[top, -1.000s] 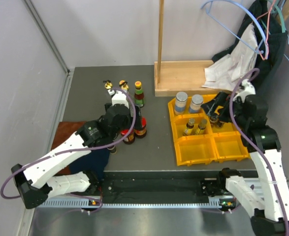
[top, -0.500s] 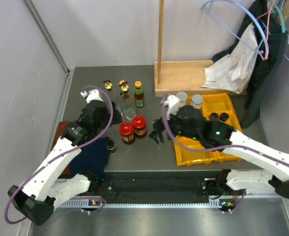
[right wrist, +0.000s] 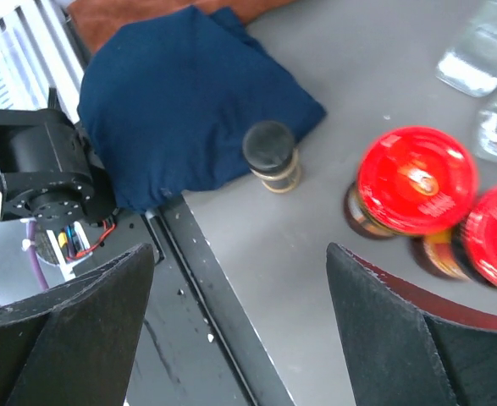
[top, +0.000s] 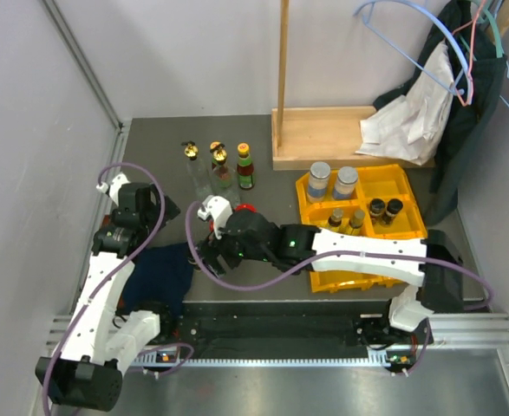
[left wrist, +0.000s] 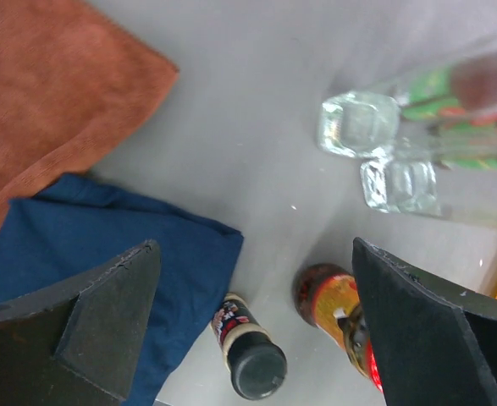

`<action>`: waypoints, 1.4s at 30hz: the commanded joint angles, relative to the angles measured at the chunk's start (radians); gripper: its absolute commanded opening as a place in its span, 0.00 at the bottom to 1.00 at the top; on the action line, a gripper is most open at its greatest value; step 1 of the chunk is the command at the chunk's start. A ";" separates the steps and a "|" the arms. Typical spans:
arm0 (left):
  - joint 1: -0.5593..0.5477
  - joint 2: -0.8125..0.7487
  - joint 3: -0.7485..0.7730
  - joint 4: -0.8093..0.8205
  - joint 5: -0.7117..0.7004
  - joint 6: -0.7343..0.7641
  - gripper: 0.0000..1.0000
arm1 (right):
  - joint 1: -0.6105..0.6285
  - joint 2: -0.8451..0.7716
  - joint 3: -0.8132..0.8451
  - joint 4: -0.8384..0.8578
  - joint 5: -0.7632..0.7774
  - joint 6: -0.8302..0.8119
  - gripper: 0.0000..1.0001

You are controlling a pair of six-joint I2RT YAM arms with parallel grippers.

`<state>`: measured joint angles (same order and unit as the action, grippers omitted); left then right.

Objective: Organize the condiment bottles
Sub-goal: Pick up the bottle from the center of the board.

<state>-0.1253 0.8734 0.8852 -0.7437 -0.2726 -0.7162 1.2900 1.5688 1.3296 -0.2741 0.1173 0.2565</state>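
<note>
Condiment bottles (top: 345,182) stand in two groups in the overhead view. At 11 o'clock from table centre, two clear gold-stoppered bottles (top: 218,156) and an orange-capped bottle (top: 244,166) stand upright in a row. At 3 o'clock, the yellow bin (top: 406,260) holds two silver-lidded jars (top: 318,179) in its far-left compartment and small bottles (top: 335,217) in the two middle ones.

In the right wrist view, two red-lidded jars (right wrist: 416,182) stand side by side at 3 o'clock of a small black-capped bottle (right wrist: 271,156), which stands just beside the blue cloth (right wrist: 189,110).

The right gripper (right wrist: 240,254) hovers at 3 o'clock of that bottle, jaws spread, grasping nothing. The left gripper (left wrist: 255,254) is released, jaws wide, above the blue cloth's corner. A brown cloth (left wrist: 53,101) adjoins the blue one at 10 o'clock.
</note>
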 commanded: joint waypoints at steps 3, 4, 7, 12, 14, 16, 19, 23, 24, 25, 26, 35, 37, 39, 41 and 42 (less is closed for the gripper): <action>0.072 -0.034 -0.023 -0.016 -0.037 -0.074 0.99 | 0.019 0.112 0.104 0.102 -0.060 -0.043 0.81; 0.075 -0.037 -0.026 -0.020 -0.078 -0.089 0.99 | 0.019 0.132 0.114 0.101 -0.074 -0.046 0.81; 0.085 -0.040 -0.026 -0.036 -0.132 -0.101 0.99 | 0.017 0.213 0.172 0.075 -0.100 -0.077 0.82; 0.095 -0.033 -0.038 -0.043 -0.197 -0.098 0.99 | 0.017 0.321 0.235 0.053 -0.114 -0.092 0.82; 0.098 -0.033 -0.045 -0.046 -0.212 -0.097 0.99 | 0.017 0.347 0.252 0.046 -0.105 -0.092 0.82; 0.099 -0.033 -0.048 -0.043 -0.217 -0.095 0.99 | 0.019 0.376 0.267 0.044 -0.082 -0.086 0.82; 0.102 -0.036 -0.052 -0.040 -0.221 -0.092 0.99 | 0.008 0.404 0.276 0.052 -0.056 -0.074 0.84; 0.107 -0.033 -0.058 -0.034 -0.224 -0.086 0.99 | -0.008 0.428 0.283 0.064 -0.036 -0.059 0.85; 0.108 -0.031 -0.060 -0.034 -0.224 -0.085 0.99 | -0.012 0.433 0.286 0.067 -0.039 -0.059 0.85; 0.110 -0.030 -0.061 -0.033 -0.223 -0.081 0.99 | -0.014 0.445 0.289 0.065 -0.042 -0.059 0.85; 0.111 -0.027 -0.065 -0.033 -0.223 -0.080 0.99 | -0.017 0.450 0.290 0.067 -0.041 -0.059 0.85; 0.119 -0.019 -0.066 -0.017 -0.203 -0.069 0.99 | -0.040 0.491 0.295 0.087 0.007 -0.031 0.82; 0.118 -0.013 -0.065 -0.014 -0.198 -0.068 0.99 | -0.049 0.494 0.287 0.096 0.019 -0.025 0.78; 0.119 -0.013 -0.065 -0.013 -0.192 -0.066 0.99 | -0.052 0.499 0.283 0.104 0.022 -0.020 0.75; 0.119 -0.008 -0.066 -0.011 -0.188 -0.066 0.99 | -0.054 0.502 0.278 0.108 0.025 -0.022 0.68; 0.119 -0.010 -0.065 -0.010 -0.185 -0.066 0.99 | -0.054 0.502 0.276 0.111 0.025 -0.022 0.65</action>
<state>-0.0090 0.8642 0.8223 -0.7849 -0.4641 -0.7971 1.2530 2.0537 1.5917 -0.1997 0.1135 0.2237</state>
